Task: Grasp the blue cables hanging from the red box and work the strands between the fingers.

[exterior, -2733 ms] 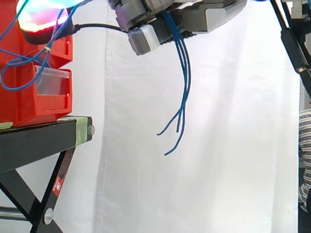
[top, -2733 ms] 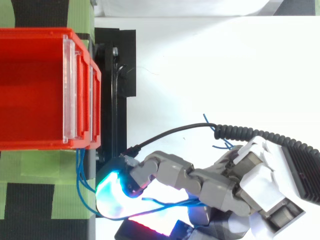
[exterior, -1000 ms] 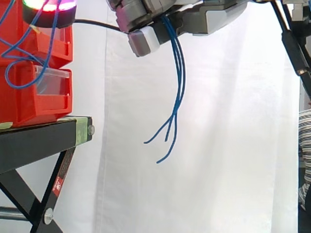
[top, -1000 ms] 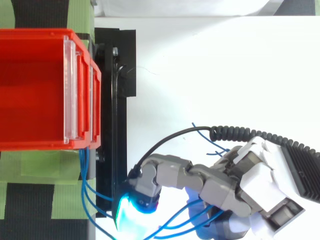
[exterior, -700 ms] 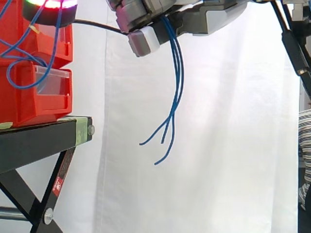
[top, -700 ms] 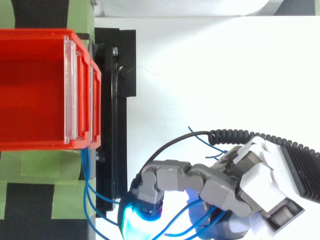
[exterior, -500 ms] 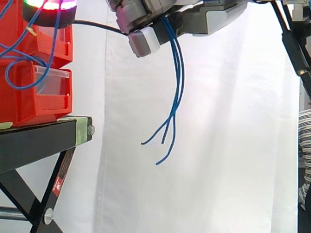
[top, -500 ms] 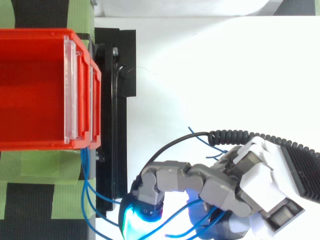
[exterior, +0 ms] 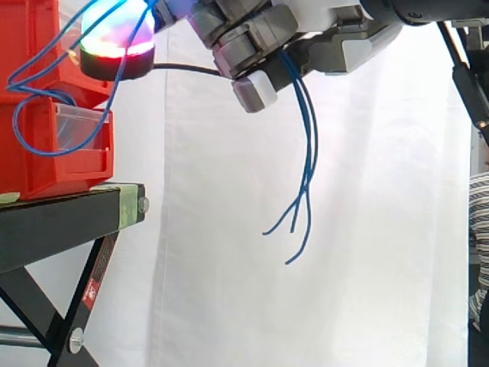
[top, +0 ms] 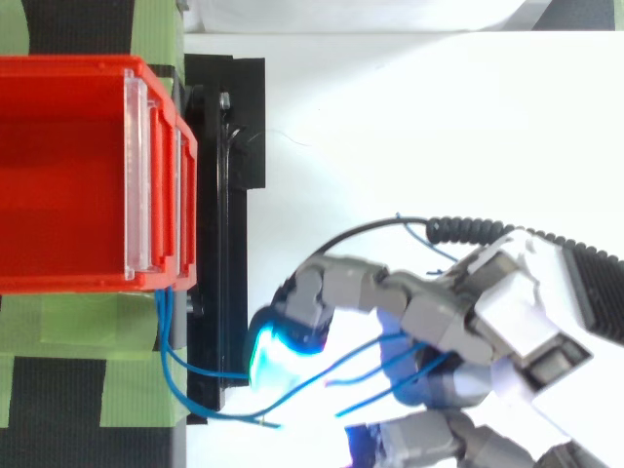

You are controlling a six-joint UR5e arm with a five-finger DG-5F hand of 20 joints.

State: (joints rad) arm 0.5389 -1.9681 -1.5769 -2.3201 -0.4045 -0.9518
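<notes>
From the side, the red box (exterior: 46, 153) sits at the front edge of the black stand (exterior: 69, 222). The blue cables (exterior: 308, 153) loop out of it and up to the hand (exterior: 306, 34), whose curled fingers clasp them. The loose ends dangle well clear of the stand. One glowing fingertip (exterior: 116, 38) hovers near the box.

From above, the blue cables (top: 164, 322) leave the box's (top: 146, 175) near corner and thread between the fingers (top: 341, 283). I'd judge the grasp made and the working of the strands under way, not finished.
</notes>
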